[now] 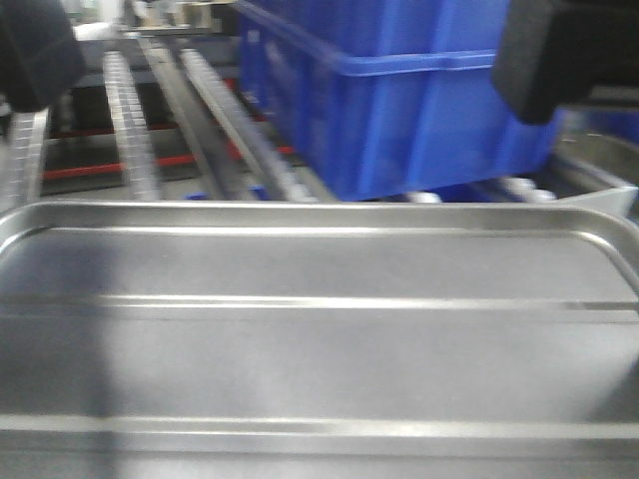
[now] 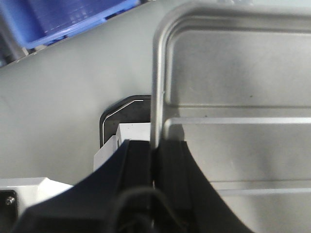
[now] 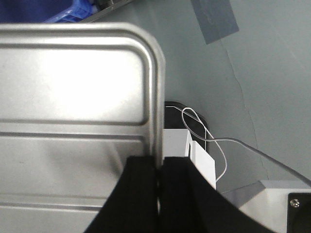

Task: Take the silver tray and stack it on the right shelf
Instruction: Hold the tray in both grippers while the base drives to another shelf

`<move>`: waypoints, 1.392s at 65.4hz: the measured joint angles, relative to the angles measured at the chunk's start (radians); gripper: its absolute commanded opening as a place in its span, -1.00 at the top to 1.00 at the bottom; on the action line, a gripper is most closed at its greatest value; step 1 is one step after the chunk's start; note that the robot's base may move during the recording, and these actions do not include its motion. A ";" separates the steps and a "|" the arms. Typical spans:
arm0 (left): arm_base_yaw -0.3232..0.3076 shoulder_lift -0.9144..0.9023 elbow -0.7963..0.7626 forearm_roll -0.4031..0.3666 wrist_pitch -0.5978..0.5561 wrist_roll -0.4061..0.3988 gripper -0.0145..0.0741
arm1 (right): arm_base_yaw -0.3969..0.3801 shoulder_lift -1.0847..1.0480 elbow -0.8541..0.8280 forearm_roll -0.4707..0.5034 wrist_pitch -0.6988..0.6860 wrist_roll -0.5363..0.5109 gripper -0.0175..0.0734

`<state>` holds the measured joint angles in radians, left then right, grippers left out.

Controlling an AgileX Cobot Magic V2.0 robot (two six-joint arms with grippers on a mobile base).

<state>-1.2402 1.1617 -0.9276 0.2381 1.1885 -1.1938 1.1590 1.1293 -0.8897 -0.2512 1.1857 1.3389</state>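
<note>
Silver tray [image 1: 319, 339] is gripped at both short ends. The left hand [image 2: 154, 150] is closed tight on the raised rim, one black finger [image 2: 177, 170] inside and one outside; the right hand [image 3: 159, 162] pinches the opposite rim the same way. The tray is held flat above the grey floor [image 2: 63, 87], ridges showing. Beyond its far edge lies a shelf [image 1: 215, 100] with its roller rows; floor shows between them. A blue crate [image 1: 399, 90] sits on those rollers.
</note>
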 measured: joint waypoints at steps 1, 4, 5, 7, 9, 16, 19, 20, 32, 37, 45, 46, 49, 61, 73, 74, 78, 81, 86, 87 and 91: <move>0.000 0.000 0.000 0.000 0.000 0.000 0.88 | 0.000 0.000 0.000 0.000 0.000 0.000 0.48; 0.000 0.000 0.000 0.000 0.000 0.000 0.88 | 0.000 0.000 0.000 0.000 0.000 0.000 0.48; 0.000 0.000 0.000 0.000 0.000 0.000 0.88 | 0.000 0.000 0.000 0.000 0.000 0.000 0.48; -0.002 0.000 0.000 0.000 0.000 0.000 0.88 | 0.000 0.000 0.000 0.000 0.000 0.000 0.48; -0.002 0.000 0.000 0.000 0.000 0.000 0.88 | 0.000 0.000 0.000 0.000 0.000 0.000 0.48; -0.002 0.000 0.000 0.000 0.000 0.000 0.88 | 0.000 0.000 0.000 0.000 0.000 0.000 0.48; -0.002 0.000 0.000 0.000 0.000 0.000 0.88 | 0.000 0.000 0.000 0.000 0.000 0.000 0.48; -0.002 0.000 0.000 0.000 0.000 0.000 0.88 | 0.000 0.000 0.000 0.000 0.000 0.000 0.48; -0.002 0.000 0.000 0.000 0.000 0.000 0.88 | 0.000 0.000 0.000 0.000 0.000 0.000 0.48; -0.002 0.000 0.000 0.000 0.000 0.000 0.88 | 0.000 0.000 0.000 0.000 0.000 0.000 0.48; -0.002 0.000 0.000 0.000 0.000 0.000 0.88 | 0.000 0.000 0.000 0.000 0.000 0.000 0.48; -0.002 0.000 0.000 0.000 0.000 0.000 0.88 | 0.000 0.000 0.000 0.000 0.000 0.000 0.48; -0.002 0.000 0.000 0.000 0.000 0.000 0.88 | 0.000 0.000 0.000 0.000 0.000 0.000 0.48; -0.002 0.000 0.000 0.000 0.000 0.000 0.88 | 0.000 0.000 0.000 0.000 0.001 0.000 0.48; -0.002 0.000 0.000 0.000 0.000 0.000 0.88 | 0.000 0.000 0.000 0.000 0.002 0.000 0.48; -0.002 0.000 0.000 0.000 0.000 0.000 0.88 | 0.000 0.000 0.000 0.000 0.002 0.000 0.48; -0.002 0.000 0.000 0.000 0.000 0.000 0.88 | 0.000 0.000 0.000 0.000 0.002 0.000 0.48; -0.002 0.000 0.000 0.000 0.000 0.000 0.88 | 0.000 0.000 0.000 0.000 0.004 0.000 0.48; -0.002 0.000 0.000 0.000 0.000 0.000 0.88 | 0.000 0.000 0.000 0.000 0.004 0.000 0.48; -0.002 0.000 0.000 0.000 0.000 0.000 0.88 | 0.000 0.000 0.000 0.000 0.004 0.000 0.48; -0.002 0.000 0.000 0.000 0.000 0.000 0.88 | 0.000 0.000 0.000 0.000 0.004 0.000 0.48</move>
<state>-1.2423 1.1617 -0.9276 0.2381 1.1885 -1.1938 1.1590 1.1293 -0.8897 -0.2512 1.1894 1.3389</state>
